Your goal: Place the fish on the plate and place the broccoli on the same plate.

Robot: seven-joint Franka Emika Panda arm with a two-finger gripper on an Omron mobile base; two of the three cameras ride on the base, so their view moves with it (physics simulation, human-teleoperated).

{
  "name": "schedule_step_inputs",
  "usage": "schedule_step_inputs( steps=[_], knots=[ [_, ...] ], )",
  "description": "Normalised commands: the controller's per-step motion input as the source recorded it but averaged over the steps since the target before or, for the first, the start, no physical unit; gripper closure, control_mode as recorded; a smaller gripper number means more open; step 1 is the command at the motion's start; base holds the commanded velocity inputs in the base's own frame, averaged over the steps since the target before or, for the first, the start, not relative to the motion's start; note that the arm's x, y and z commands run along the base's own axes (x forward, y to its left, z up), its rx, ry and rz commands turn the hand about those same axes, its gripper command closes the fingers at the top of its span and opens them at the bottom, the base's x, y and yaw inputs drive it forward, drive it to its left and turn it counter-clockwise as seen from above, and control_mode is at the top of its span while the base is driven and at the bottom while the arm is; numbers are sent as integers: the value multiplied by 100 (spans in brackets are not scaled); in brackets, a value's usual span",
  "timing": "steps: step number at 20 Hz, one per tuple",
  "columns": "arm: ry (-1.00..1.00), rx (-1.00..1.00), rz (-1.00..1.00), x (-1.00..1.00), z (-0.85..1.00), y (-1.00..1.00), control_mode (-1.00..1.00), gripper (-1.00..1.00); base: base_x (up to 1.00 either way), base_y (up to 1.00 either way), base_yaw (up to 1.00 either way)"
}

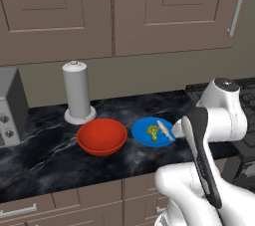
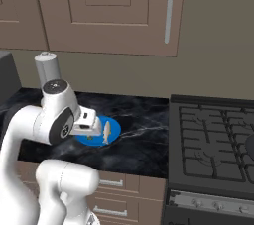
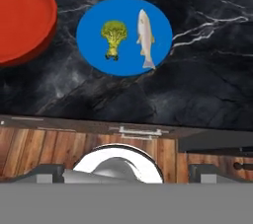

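The gripper (image 2: 90,124) hangs above the counter's front edge with its jaws spread wide and nothing between them. Below and ahead of it, the blue plate (image 3: 94,25) sits on the black marble counter (image 3: 197,80) close to that front edge. The fish (image 3: 145,37) and the broccoli (image 3: 113,37) both lie on the plate, side by side and apart. Just beside the plate stands the red bowl (image 1: 101,136), and behind the bowl, toward the counter's back edge, an upright paper towel roll (image 1: 76,90). A stove (image 2: 218,140) adjoins the counter's right end.

Home kitchen: black marble counter (image 1: 50,155), brown wall cabinets (image 1: 164,11), gas stove (image 2: 213,144), toaster (image 1: 10,105).
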Motion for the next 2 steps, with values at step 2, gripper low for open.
schedule_step_inputs(
  steps=[2],
  knots=[
    [-23,0,-4,-59,0,-21,-100,-100,0,0,0]
  ],
)
